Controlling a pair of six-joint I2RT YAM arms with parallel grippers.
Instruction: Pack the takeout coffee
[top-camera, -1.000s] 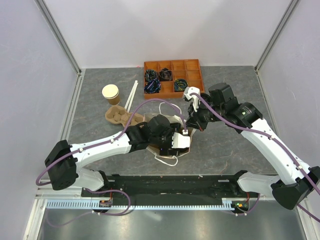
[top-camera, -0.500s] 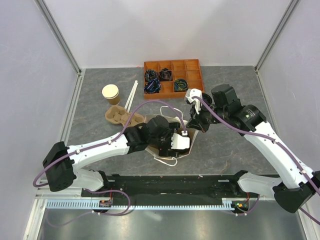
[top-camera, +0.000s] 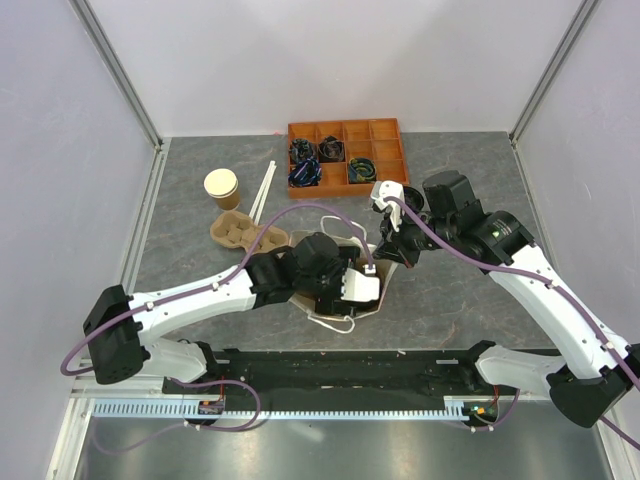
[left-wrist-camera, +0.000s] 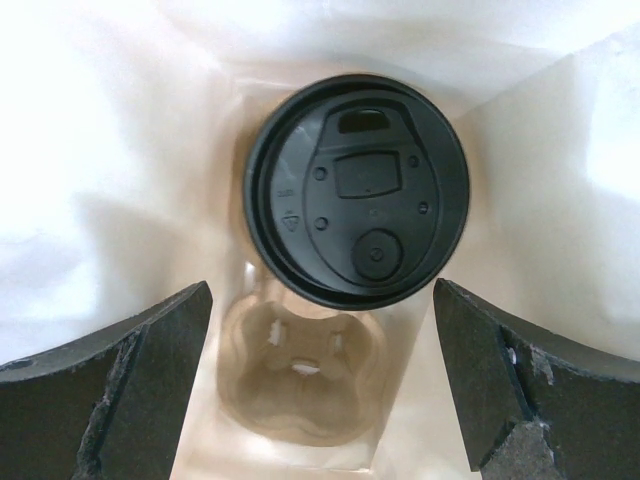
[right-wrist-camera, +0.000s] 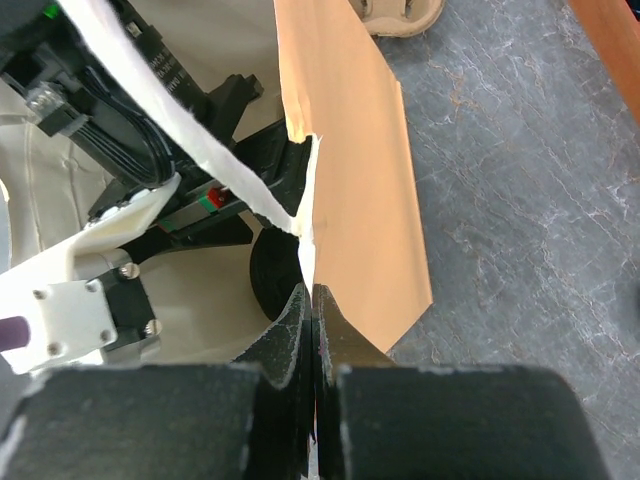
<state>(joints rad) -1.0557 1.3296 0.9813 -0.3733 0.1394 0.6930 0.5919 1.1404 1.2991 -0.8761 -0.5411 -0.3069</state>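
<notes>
While the grey tabletop (top-camera: 450, 290) and the loose things on it lie as they did a second ago, the left arm (top-camera: 200, 295) has drawn its elbow slightly toward the near left corner. The right arm (top-camera: 540, 280) has eased its wrist a little to the right. Both meet at the paper bag (right-wrist-camera: 350, 180), which stands open in the middle of the tabletop with the left wrist reaching down through its mouth. The right pincer (right-wrist-camera: 312, 300) is pressed together on the bag's torn top edge. Behind the bag, against the far edge, sits the orange tray (top-camera: 384, 131), with dark items in several compartments. A pulp carrier (top-camera: 238, 232) lies to the bag's left, just beside the left forearm, with a lidless cup (top-camera: 222, 188) and two white sticks (top-camera: 262, 190) beyond it. Inside the bag, the left pincer (left-wrist-camera: 320, 300) is spread wide, a little wider than a second ago, with nothing between its fingers. Beneath it the takeout coffee (left-wrist-camera: 358, 200) stands upright on the bag's floor. Its black lid faces up, next to an empty moulded socket (left-wrist-camera: 300, 380). The bag's white walls crowd both fingers closely. Outside, bare tabletop shows to the right of the bag and toward the near edge.
</notes>
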